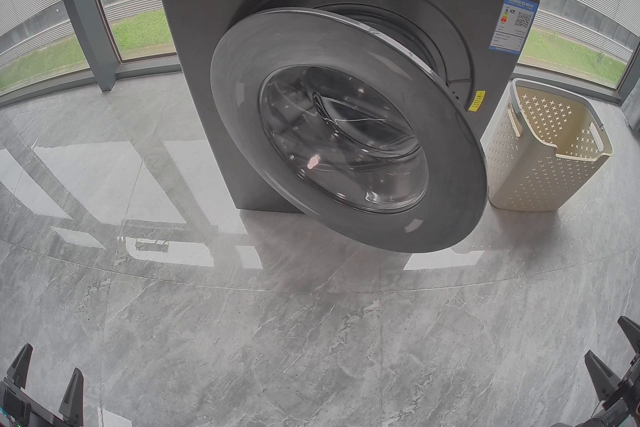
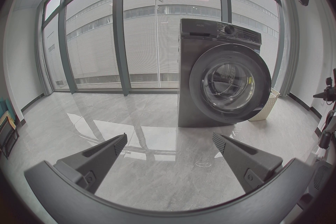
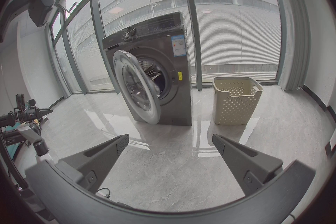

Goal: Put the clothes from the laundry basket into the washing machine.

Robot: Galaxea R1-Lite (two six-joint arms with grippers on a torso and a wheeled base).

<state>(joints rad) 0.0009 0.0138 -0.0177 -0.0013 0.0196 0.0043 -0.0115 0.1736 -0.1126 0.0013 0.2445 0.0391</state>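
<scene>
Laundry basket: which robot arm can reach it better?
Probably the right. The laundry basket stands right of the washing machine, nearer the right end effector. The left end effector is on the far side, past the open door.

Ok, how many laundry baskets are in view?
1: the laundry basket stands on the floor right of the washing machine. Another could sit hidden behind the machine.
</scene>
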